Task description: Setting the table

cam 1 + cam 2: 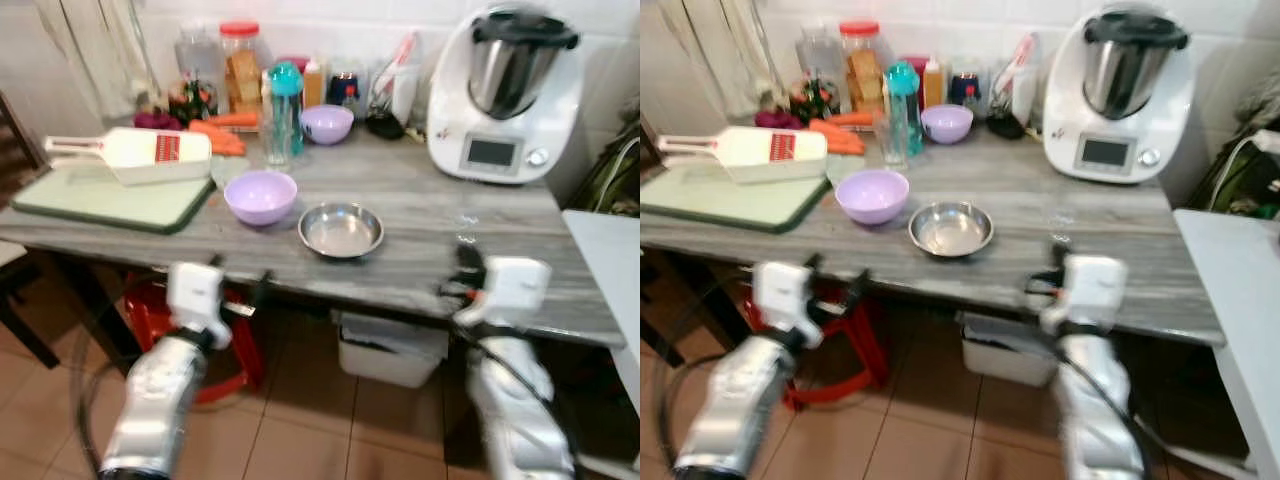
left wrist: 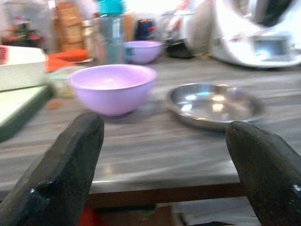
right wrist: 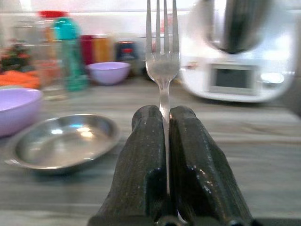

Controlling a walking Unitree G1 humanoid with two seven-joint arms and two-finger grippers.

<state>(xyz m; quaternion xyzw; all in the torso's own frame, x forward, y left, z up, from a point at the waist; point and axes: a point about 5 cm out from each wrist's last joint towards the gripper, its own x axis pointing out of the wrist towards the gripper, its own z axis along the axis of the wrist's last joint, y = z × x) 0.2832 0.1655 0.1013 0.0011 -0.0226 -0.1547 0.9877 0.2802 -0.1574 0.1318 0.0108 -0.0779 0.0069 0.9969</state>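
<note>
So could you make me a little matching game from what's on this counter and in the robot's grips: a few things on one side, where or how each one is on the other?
Things:
1. fork
2. steel dish
3. near purple bowl
4. left gripper

States:
A. open, holding nothing, at the counter's front edge
B. sitting beside the green cutting board
C. clamped in the right gripper, tines pointing up
D. empty, between the near purple bowl and the white kitchen machine

Pairs: 1-C, 2-D, 3-B, 4-A

A grey wood-grain table [image 1: 450, 215] is seen bearing two lilac bowls [image 1: 260, 196], a shiny steel dish [image 1: 340, 229], a teal-capped bottle [image 1: 286, 105] and a pale green cutting board [image 1: 110, 197].
</note>
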